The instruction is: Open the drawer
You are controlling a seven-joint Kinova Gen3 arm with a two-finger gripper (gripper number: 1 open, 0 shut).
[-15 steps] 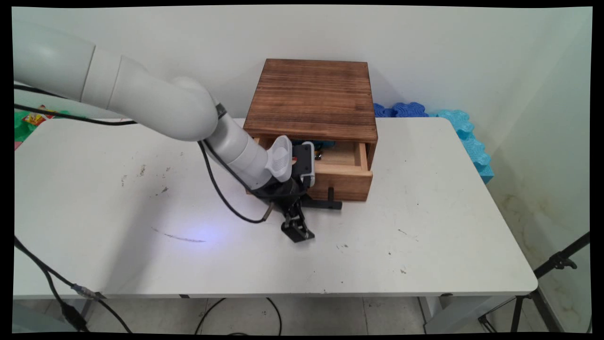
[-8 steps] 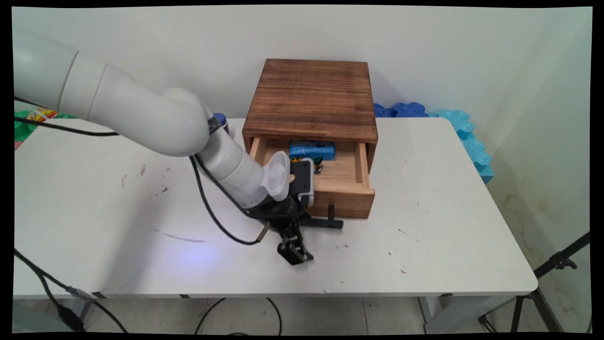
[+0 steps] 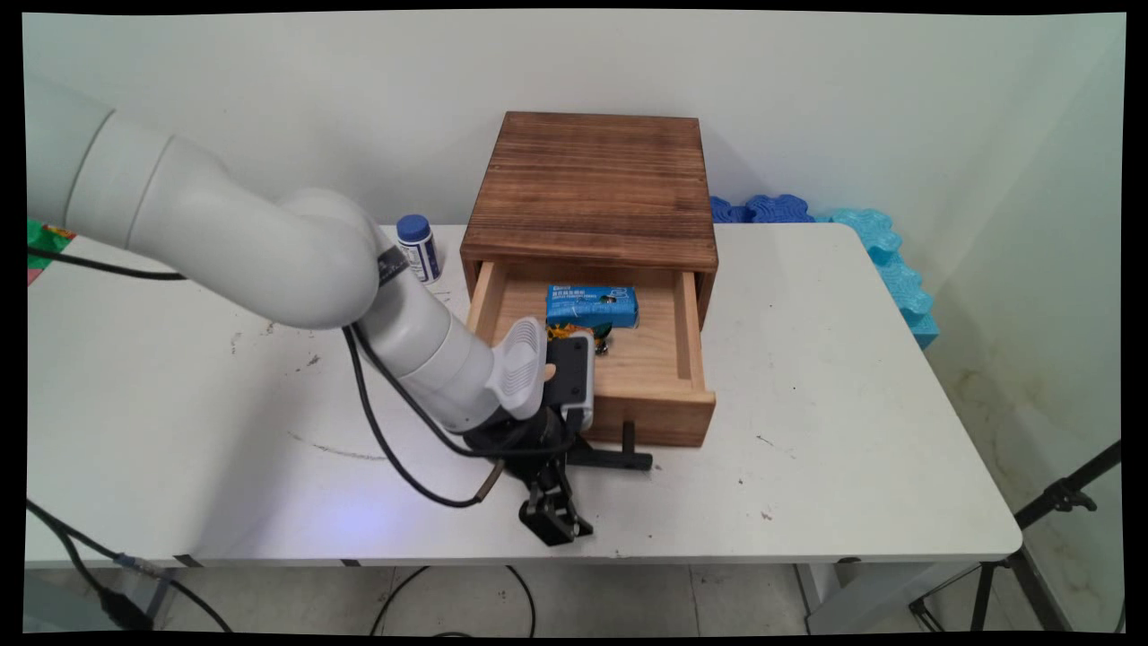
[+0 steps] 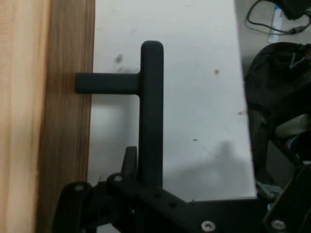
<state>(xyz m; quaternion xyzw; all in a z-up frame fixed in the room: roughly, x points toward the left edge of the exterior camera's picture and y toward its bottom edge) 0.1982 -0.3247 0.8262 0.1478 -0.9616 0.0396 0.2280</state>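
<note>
Plainly, in the main view the gripper (image 3: 574,453) is sitting low at the near edge of the worktop (image 3: 852,449), its fingers standing open at the black bar handle (image 3: 619,459) of the wooden drawer (image 3: 655,408). The drawer is standing pulled well out of the dark wooden box (image 3: 592,184), and a blue packet (image 3: 592,305) is lying inside near its back. A white bottle with a blue cap (image 3: 418,248) is standing just left of the box. The drawer looks stiff and fairly light, sliding on plain wood, and the handle's bar is probably smooth and hard, best taken squarely across the bar. The wrist is covering the drawer's left front corner and whatever small thing is lying beside the packet.

In the hand view the handle (image 4: 151,111) is running up from between the fingers, which are standing wide open at its lower end; its post is joining the drawer front (image 4: 65,116) at the left. The fingertips themselves are hiding behind the linkage, and the drawer's inside is cut off.
</note>
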